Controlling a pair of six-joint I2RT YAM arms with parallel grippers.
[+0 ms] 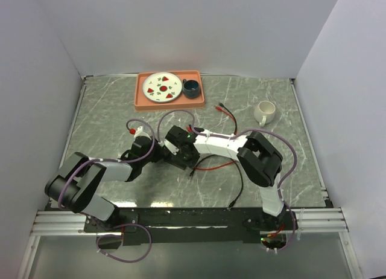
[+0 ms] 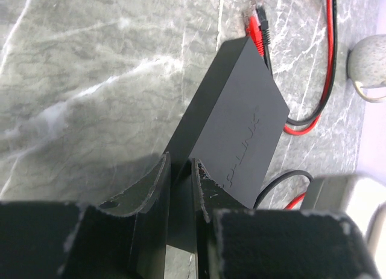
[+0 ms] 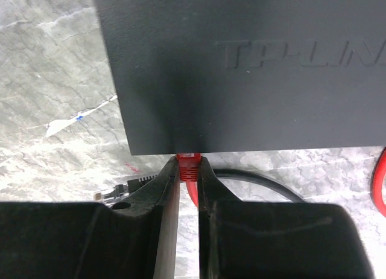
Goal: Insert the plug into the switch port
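Note:
The switch (image 2: 238, 119) is a flat matte-black box, held tilted off the marble table by my left gripper (image 2: 180, 170), which is shut on its near corner. In the right wrist view the switch (image 3: 253, 67) fills the top. My right gripper (image 3: 187, 167) is shut on a red plug (image 3: 187, 163) whose tip meets the switch's near edge; I cannot see the port itself. In the top view both grippers meet at the switch (image 1: 183, 151) mid-table, the left gripper (image 1: 158, 147) on its left and the right gripper (image 1: 192, 146) on its right.
An orange tray (image 1: 140, 95) with a plate and a dark cup stands at the back. A white mug (image 1: 264, 112) stands at the back right. Red and black cables (image 1: 228, 113) lie loose on the table; a black plug (image 3: 120, 189) lies left of my right fingers.

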